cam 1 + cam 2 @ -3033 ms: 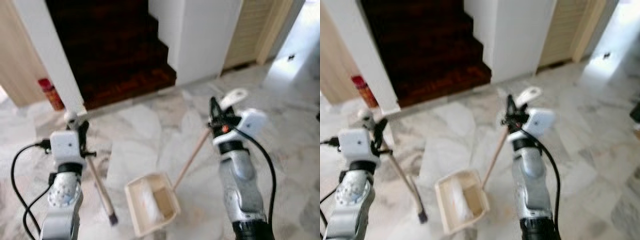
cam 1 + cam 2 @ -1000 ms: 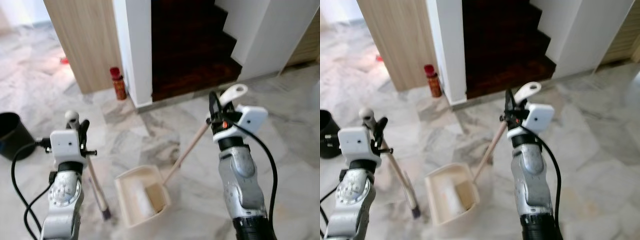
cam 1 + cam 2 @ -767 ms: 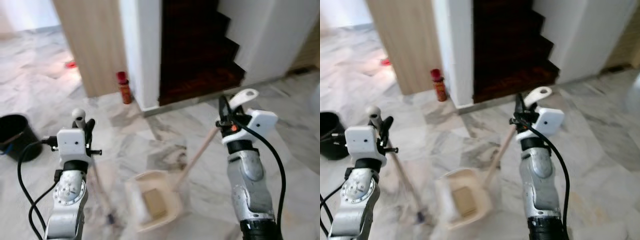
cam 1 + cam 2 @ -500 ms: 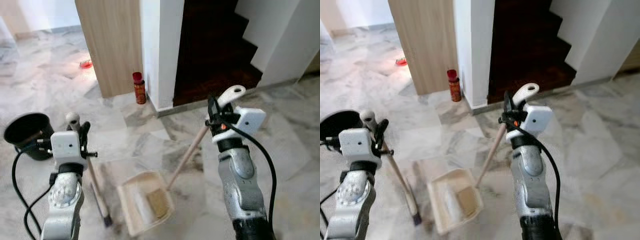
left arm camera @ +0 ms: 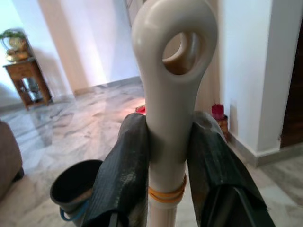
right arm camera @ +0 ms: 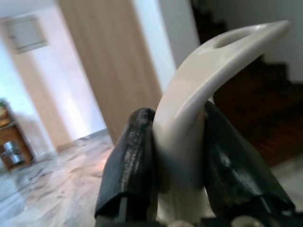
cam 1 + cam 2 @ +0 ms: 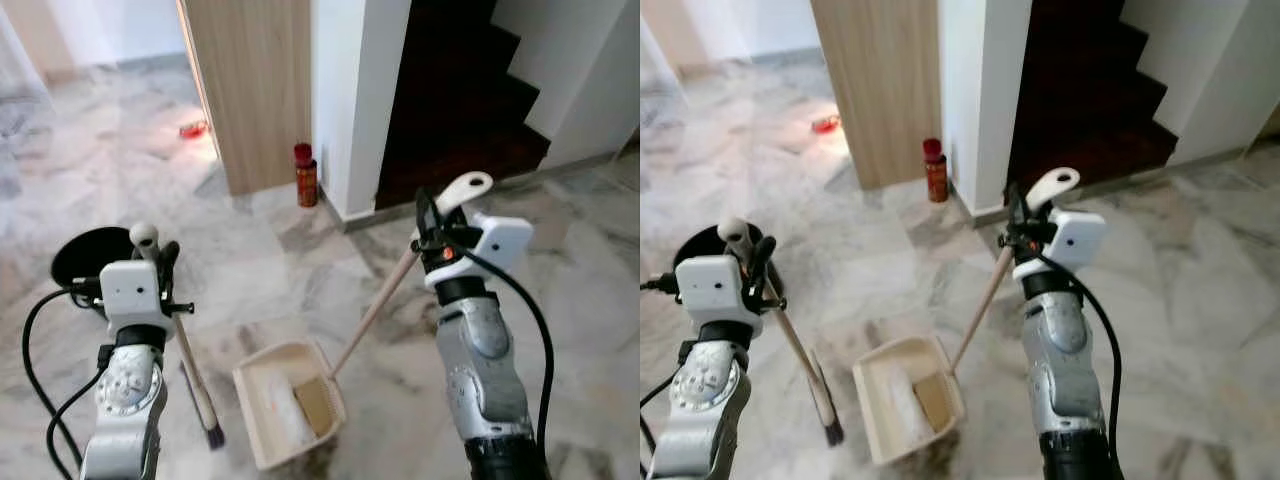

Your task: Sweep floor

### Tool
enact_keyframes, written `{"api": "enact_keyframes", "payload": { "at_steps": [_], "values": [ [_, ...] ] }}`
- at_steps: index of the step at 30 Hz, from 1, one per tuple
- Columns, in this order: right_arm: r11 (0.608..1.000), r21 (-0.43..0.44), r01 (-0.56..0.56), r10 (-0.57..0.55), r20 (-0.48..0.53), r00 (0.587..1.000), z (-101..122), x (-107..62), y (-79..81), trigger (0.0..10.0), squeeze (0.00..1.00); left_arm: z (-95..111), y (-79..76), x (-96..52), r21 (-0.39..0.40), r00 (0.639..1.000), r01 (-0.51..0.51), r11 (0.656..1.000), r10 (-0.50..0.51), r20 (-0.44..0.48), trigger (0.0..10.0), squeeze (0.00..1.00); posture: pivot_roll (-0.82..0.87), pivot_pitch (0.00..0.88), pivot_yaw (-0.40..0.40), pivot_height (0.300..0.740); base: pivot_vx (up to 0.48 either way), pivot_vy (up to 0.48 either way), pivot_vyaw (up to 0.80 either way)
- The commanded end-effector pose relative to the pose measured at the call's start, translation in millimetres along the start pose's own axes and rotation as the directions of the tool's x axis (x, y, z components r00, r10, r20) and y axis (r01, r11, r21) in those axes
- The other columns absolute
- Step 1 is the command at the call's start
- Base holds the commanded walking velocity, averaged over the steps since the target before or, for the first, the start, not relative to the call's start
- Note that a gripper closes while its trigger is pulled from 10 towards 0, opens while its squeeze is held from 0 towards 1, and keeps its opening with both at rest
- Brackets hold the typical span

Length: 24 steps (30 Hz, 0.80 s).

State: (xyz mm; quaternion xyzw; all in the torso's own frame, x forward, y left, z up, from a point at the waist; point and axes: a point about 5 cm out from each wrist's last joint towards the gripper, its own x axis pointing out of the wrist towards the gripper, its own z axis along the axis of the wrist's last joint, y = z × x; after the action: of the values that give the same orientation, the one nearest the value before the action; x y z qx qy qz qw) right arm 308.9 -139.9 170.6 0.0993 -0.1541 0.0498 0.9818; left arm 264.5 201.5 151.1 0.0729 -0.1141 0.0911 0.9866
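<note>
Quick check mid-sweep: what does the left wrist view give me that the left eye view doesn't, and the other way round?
Left wrist view alone: a wooden side table in the far room, and a yellow band around the broom handle between the left gripper's fingers.

Left eye view alone: the dustpan held by the right gripper, the broom head and the dark stairs.

Both: the black bucket, the red bottle and the marble floor.
</note>
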Motion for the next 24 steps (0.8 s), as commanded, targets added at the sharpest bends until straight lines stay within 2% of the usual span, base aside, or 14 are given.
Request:
{"api": "enact_keyframes", "payload": {
  "at_steps": [1, 24],
  "values": [
    [1.000, 0.008, -0.013, 0.013, 0.058, 0.998, 12.5, 3.9, 4.2, 10.0, 0.00, 12.4, 2.6, 2.7, 0.019, 0.998, -0.003, 1.000, 0.002, 0.055, 10.0, 0.00, 0.00, 0.037, 0.022, 0.740, 0.000, 0.401, 0.00],
    [0.999, 0.012, -0.037, 0.037, 0.053, 0.998, 13.2, 5.8, 8.2, 10.0, 0.00, 12.9, 6.1, 2.1, 0.027, 0.999, -0.012, 1.000, 0.011, 0.050, 10.0, 0.00, 0.01, 0.076, 0.019, 0.740, 0.000, 0.401, 0.00]
  ]
}}
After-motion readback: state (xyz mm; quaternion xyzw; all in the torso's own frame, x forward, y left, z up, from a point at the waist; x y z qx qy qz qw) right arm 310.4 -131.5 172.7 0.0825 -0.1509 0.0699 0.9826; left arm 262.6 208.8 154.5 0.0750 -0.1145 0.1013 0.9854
